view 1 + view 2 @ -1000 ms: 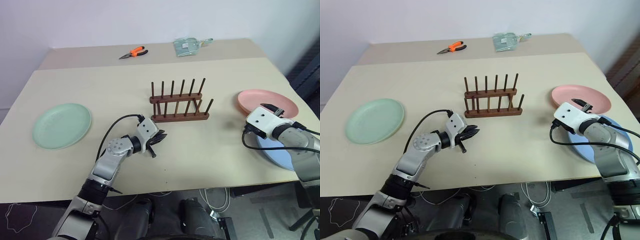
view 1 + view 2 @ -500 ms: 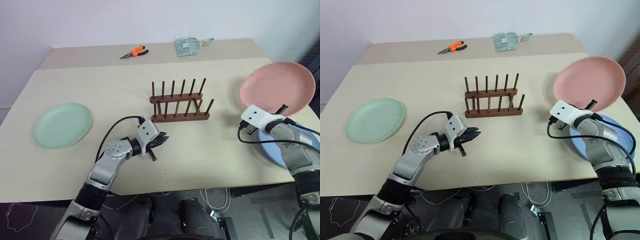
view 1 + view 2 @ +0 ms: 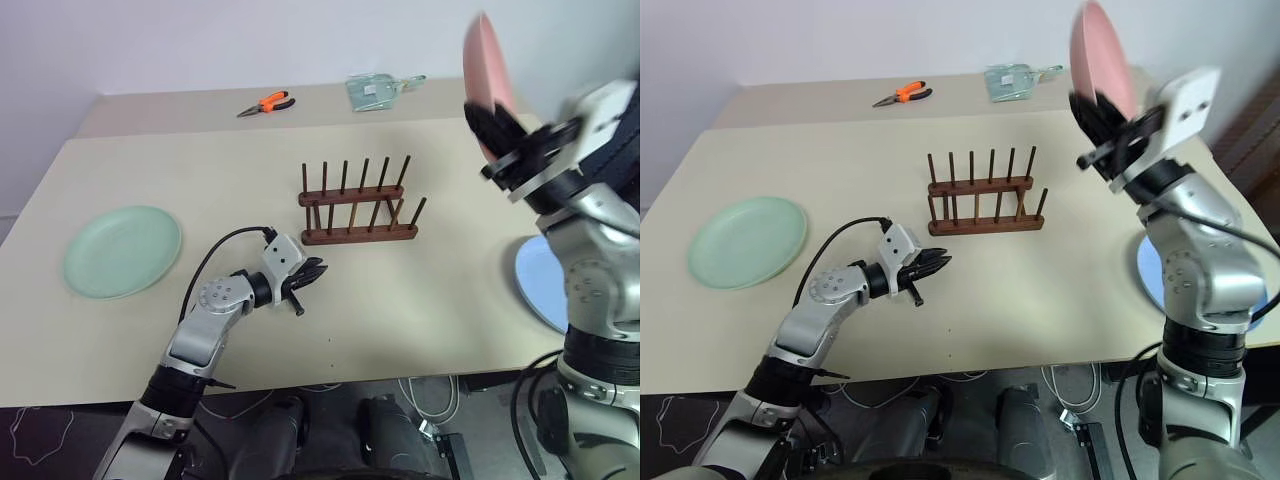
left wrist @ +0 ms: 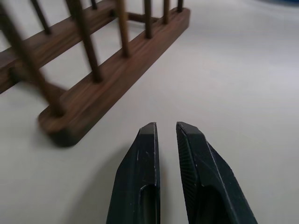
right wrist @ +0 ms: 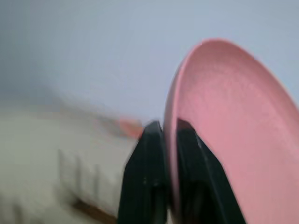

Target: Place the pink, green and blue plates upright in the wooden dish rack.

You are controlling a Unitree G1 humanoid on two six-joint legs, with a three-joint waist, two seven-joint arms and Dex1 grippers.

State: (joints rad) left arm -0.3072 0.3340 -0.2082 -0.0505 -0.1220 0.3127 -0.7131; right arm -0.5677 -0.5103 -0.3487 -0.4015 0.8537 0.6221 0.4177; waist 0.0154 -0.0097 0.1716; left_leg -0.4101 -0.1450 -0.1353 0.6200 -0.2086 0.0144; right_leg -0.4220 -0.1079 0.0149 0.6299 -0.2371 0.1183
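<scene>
My right gripper [image 3: 492, 122] is shut on the rim of the pink plate [image 3: 487, 66], holding it upright and edge-on high above the table's right side; the same pink plate [image 5: 233, 135] is seen clamped between the fingers in the right wrist view. On the table's right edge the blue plate [image 3: 538, 283] lies flat. At far left the green plate [image 3: 122, 250] lies flat. The wooden dish rack [image 3: 360, 208] stands mid-table with nothing in it. My left gripper [image 3: 312, 272] is shut and holds nothing, low over the table just left of and in front of the rack [image 4: 93, 79].
Orange-handled pliers [image 3: 265, 103] and a clear plastic packet [image 3: 377, 92] lie on the far table behind the rack. The tabletop [image 3: 420, 310] is bare between the rack and the front edge.
My right arm has swung the pink plate up from just above the blue plate to high over the table and turned it edge-on. The left arm has hardly moved.
</scene>
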